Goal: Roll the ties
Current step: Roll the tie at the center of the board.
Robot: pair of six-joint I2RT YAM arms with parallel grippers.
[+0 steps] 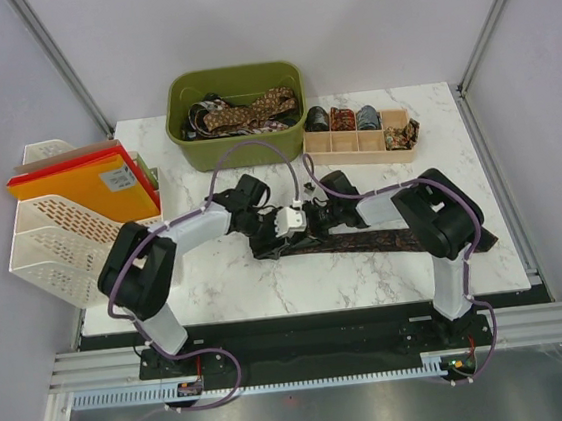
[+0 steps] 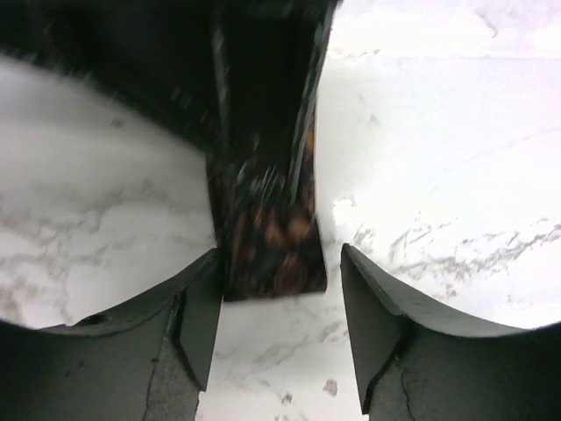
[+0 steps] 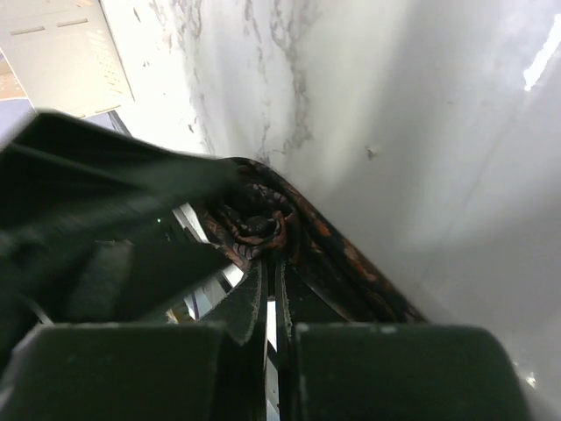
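A dark brown tie [image 1: 385, 240] with an orange print lies flat across the middle of the table. Its left part is coiled into a small roll [image 3: 256, 224]. My right gripper [image 3: 272, 263] is shut on the tie, its fingertips pinching the fabric at the edge of that roll, and it shows in the top view as the right gripper [image 1: 308, 230]. My left gripper [image 2: 279, 324] stands open just above the marble, and the tie's rolled end [image 2: 273, 254] lies between its fingertips without touching them. Seen from above, the left gripper [image 1: 269, 237] faces the right one closely.
A green bin [image 1: 241, 144] at the back holds several loose ties. To its right, a wooden divider tray [image 1: 360, 147] holds rolled ties. A white file rack [image 1: 57, 234] with coloured folders stands at the left edge. Purple cables loop over both arms.
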